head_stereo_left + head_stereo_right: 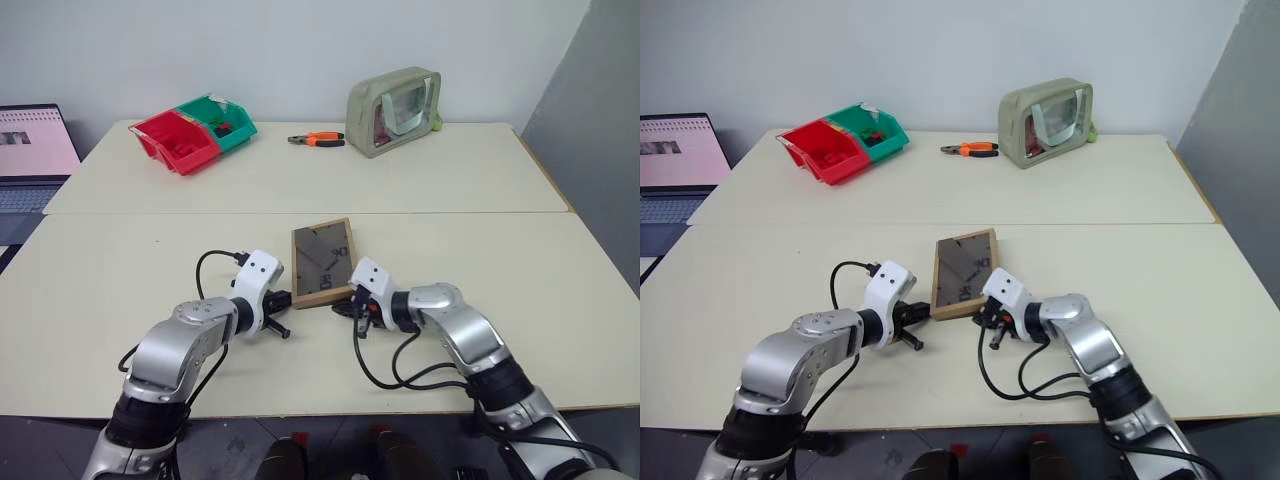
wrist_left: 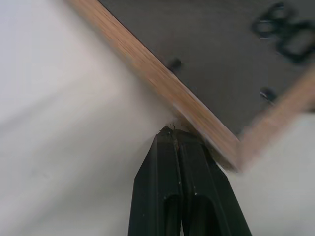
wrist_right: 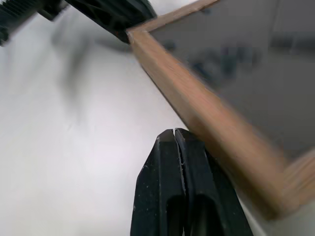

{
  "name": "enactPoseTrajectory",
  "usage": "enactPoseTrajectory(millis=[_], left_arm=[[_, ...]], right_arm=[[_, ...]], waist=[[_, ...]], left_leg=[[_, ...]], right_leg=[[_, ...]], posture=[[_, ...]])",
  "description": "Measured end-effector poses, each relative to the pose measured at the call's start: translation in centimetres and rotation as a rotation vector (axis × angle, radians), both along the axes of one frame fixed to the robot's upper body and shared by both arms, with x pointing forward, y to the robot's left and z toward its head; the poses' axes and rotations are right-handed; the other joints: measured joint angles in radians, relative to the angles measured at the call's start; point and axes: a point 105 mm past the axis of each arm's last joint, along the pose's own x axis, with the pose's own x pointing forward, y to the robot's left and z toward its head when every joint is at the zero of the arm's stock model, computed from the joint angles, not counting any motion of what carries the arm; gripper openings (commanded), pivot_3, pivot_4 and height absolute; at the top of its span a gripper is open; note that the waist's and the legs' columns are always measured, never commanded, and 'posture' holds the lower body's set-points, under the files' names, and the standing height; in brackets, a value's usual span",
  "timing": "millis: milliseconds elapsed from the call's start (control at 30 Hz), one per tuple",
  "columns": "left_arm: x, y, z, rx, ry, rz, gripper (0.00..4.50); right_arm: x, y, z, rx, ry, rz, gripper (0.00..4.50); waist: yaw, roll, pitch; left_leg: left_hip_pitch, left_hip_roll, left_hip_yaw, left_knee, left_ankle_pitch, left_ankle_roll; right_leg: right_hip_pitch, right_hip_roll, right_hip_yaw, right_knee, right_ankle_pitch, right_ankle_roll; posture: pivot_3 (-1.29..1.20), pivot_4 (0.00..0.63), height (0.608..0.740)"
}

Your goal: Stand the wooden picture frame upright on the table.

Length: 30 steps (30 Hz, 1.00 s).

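Observation:
The wooden picture frame [image 1: 322, 262] is on the near section of the table [image 1: 520, 280], its dark back panel facing up toward me; whether it lies flat or leans I cannot tell. My left gripper [image 1: 286, 298] is shut, and its tips [image 2: 173, 132] sit at the frame's left edge near the front corner. The right gripper [image 1: 347, 306] is also shut, its tips [image 3: 173, 132] against the wooden near edge [image 3: 206, 118]. Neither gripper holds anything. In the right wrist view the black fingers of the left gripper [image 3: 108, 12] show past the frame's corner.
On the far section stand a red bin [image 1: 180, 140] and a green bin [image 1: 222, 118], with orange-handled pliers [image 1: 318, 140] and a grey-green pouch [image 1: 393, 110] to their right. A laptop [image 1: 30, 150] sits off the table's left. A grey wall [image 1: 600, 120] rises on the right.

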Motion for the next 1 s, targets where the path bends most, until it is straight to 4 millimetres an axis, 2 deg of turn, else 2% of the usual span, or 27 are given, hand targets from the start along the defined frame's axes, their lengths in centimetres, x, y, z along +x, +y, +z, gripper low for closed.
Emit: enactPoseTrajectory(millis=[133,233,300,333,400,467,600,767,900,1000], left_arm=[[-1.0,0.5,-0.1,0.016,0.031,-0.027,0.01],[-1.3,1.8,0.3,0.046,0.059,-0.034,0.01],[-0.9,3.4,0.6,0.077,0.065,-0.005,0.01],[-0.3,4.4,0.9,0.079,0.061,0.032,0.01],[0.6,5.1,1.1,0.074,0.052,0.063,0.01],[2.9,5.6,1.5,0.059,-0.01,0.114,0.01],[5.7,4.6,1.4,0.016,-0.078,0.147,0.01],[7.8,2.6,1.5,-0.013,-0.113,0.131,0.01],[7.9,1.5,1.5,0.0,-0.115,0.081,0.01],[6.8,0.7,1.4,0.013,-0.092,0.009,0.01]], right_arm=[[-0.7,-2.4,0.0,-0.059,0.016,-0.015,0.03],[-1.2,-4.2,0.2,-0.094,0.041,-0.01,0.03],[-0.7,-5.0,0.6,-0.09,0.036,-0.039,0.03],[-0.1,-5.2,1.0,-0.078,0.022,-0.062,0.03],[0.9,-5.1,1.7,-0.055,-0.006,-0.095,0.03],[3.5,-4.5,2.4,-0.024,-0.078,-0.184,0.03],[6.7,-3.8,2.0,-0.017,-0.139,-0.318,0.03],[8.6,-2.4,1.9,-0.002,-0.175,-0.37,0.03],[8.8,-2.1,1.8,0.003,-0.182,-0.365,0.03],[8.2,-1.9,1.8,-0.008,-0.193,-0.331,0.03]], waist=[[-0.001,0.0,0.0],[-0.008,0.0,0.0],[-0.011,0.0,0.0],[-0.011,0.0,0.0],[-0.01,0.0,0.0],[-0.007,0.0,0.0],[-0.004,-0.001,0.0],[0.011,-0.001,0.0],[0.012,-0.001,0.0],[0.009,0.0,0.0]], left_leg=[[0.001,0.0,0.0,0.0,0.0,0.0],[0.001,0.0,0.001,0.0,0.0,0.0],[0.001,0.0,0.001,0.0,0.0,0.0],[0.001,0.001,0.001,0.0,0.0,0.0],[0.001,0.001,0.001,0.0,0.0,0.0],[0.001,0.0,0.001,0.0,0.0,0.0],[-0.002,0.0,0.001,0.0,0.0,0.0],[-0.003,-0.001,0.001,0.0,0.0,0.0],[-0.002,-0.001,0.001,0.0,0.0,0.0],[-0.002,0.0,0.001,0.0,0.0,0.0]], right_leg=[[0.0,0.0,0.0,0.0,-0.001,0.002],[0.0,0.001,0.001,-0.001,-0.001,0.002],[0.0,0.003,0.001,-0.001,-0.002,0.002],[-0.001,0.005,0.001,0.0,-0.002,0.002],[-0.001,0.006,0.001,0.0,-0.002,0.002],[0.0,0.006,0.001,0.0,-0.001,0.002],[-0.002,0.004,0.001,-0.001,0.001,-0.002],[-0.002,0.0,0.0,-0.001,0.001,-0.002],[-0.001,0.001,0.0,-0.001,0.001,-0.002],[-0.002,0.001,0.0,-0.001,0.001,-0.002]], posture=[[0.0,0.15,0.74],[0.0,0.15,0.74],[0.0,0.15,0.74],[0.0,0.15,0.74],[0.0,0.15,0.74],[0.0,0.15,0.74],[0.0,0.15,0.74],[0.0,0.15,0.74],[0.0,0.15,0.74],[0.0,0.15,0.74]])
